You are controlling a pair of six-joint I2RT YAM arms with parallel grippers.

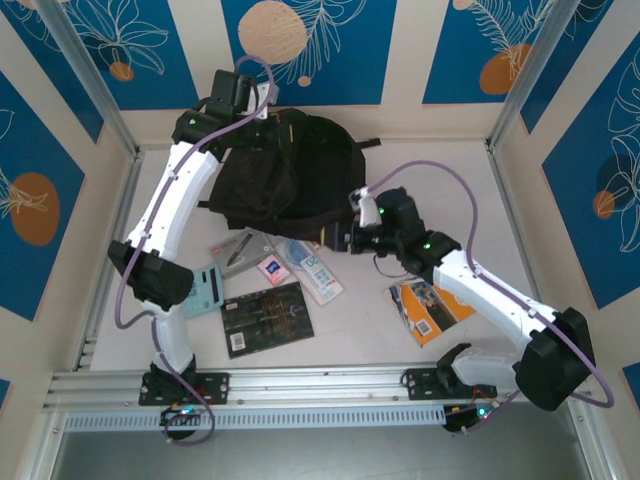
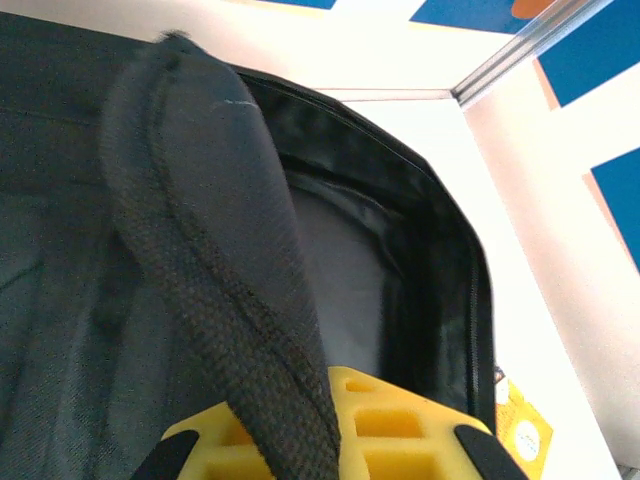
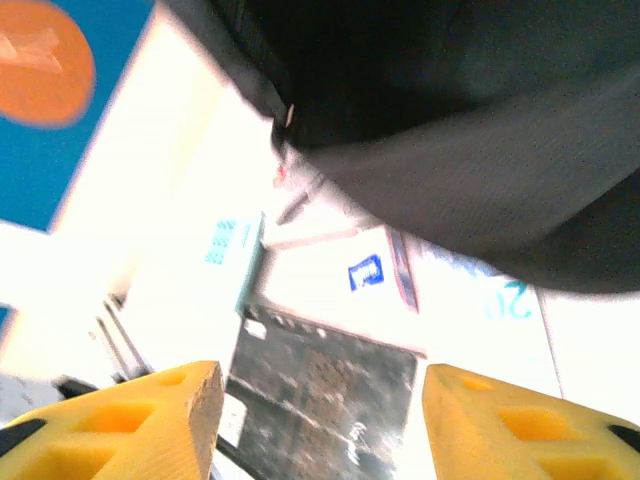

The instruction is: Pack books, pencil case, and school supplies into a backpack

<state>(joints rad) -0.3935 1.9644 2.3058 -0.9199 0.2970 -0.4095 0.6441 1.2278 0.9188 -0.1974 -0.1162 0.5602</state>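
— Black webbing first: what does the left pincer (image 2: 300, 445) hold, and why?
— We find it closed on the strap (image 2: 200, 250) of the backpack (image 1: 300, 170), which lies toward the far edge of the table (image 1: 350, 335), left of centre. We judge that this grip lifts the bag's upper side so that the main compartment (image 2: 360, 280) gapes.
— Contents of that compartment?
— We see the zip rim (image 2: 472, 300) parted and bare grey lining behind it. No book or stationery shows in the exposed part. The bottom is hidden, so we cannot rule anything out.
— State of the right pincer (image 3: 320, 420)?
— Open, with nothing between its jaws. It hangs just off the near side of the backpack, above the loose items.
— Where do those items lie?
— All on the table, outside the bag. The black book (image 1: 265, 318) sits closest to the near edge, left of centre. Between it and the backpack we note the clear packet (image 1: 318, 270), the pink item (image 1: 272, 268), the grey pouch (image 1: 236, 248) and, leftmost, the teal piece (image 1: 205, 290). The orange book (image 1: 428, 308) lies toward the near right corner, partly under the right arm (image 1: 490, 295).
— Assessment?
— Packing looks barely started. We expect the next pick to involve a thin, flat item that must be pried off the surface while the mouth is held wide. A slack strap could let it sag shut.
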